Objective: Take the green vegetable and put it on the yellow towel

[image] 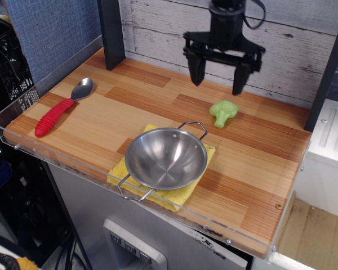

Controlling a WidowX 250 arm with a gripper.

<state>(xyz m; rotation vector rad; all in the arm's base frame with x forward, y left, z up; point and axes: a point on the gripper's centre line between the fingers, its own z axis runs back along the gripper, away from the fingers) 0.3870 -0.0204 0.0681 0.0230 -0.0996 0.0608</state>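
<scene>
Gripper (218,84) hangs above counter, fingers spread wide, nothing between them; green vegetable (223,112) lies just below, toward camera, untouched. Yellow towel (180,197) further forward-left, mostly covered by steel bowl (166,158). Risks: lumpy broccoli may slip or roll at pinch; drop may land in bowl, not cloth. No legible writing, brands

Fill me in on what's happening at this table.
The pincer hangs open above the toy broccoli, which lies untouched on the wooden table. The yellow towel sits mostly under a steel bowl. A red-handled spoon lies off at the far end.
</scene>
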